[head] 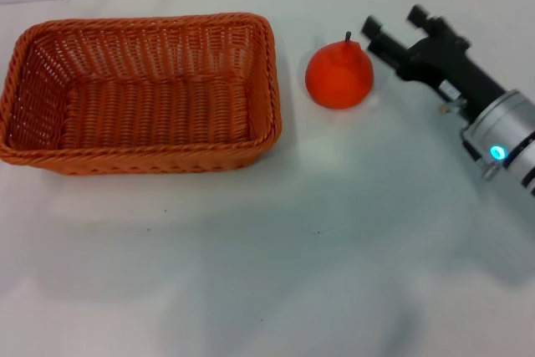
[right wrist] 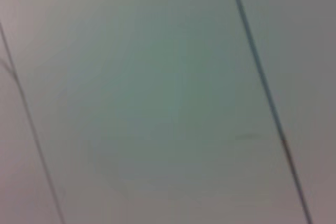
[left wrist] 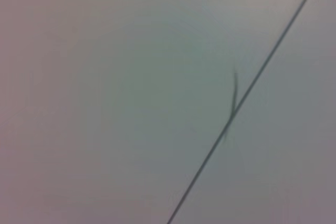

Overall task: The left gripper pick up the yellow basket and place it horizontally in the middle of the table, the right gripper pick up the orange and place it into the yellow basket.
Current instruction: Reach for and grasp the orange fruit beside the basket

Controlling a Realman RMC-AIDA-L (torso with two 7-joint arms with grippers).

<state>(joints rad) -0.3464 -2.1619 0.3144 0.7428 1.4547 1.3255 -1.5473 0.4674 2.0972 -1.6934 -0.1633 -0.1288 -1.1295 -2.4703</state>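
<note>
— Head view first: what do we have near our right hand [head: 394,24]?

— We see the black two-fingered right hand on its silver-grey banded wrist, a blue light glowing on the wrist. Its two fingers stand apart, released, with nothing between them. Just off the fingertips, on the side away from the wrist, sits the small bright orange round fruit with a short dark stem [head: 338,75]. One fingertip is very near the orange; we cannot tell whether it touches.

— And beyond the orange?

— Farther from the hand on that same side, close to the orange but apart from it, rests the large rectangular orange-brown woven wicker basket [head: 269,81], upright on the plain white table [head: 292,273], its long side running across our view. We see only its woven floor inside.

— Our left hand?

— We do not see it in the head view. Left wrist view gives us only a pale surface crossed by a thin dark line, and the right wrist view shows pale panels with dark seams.
</note>
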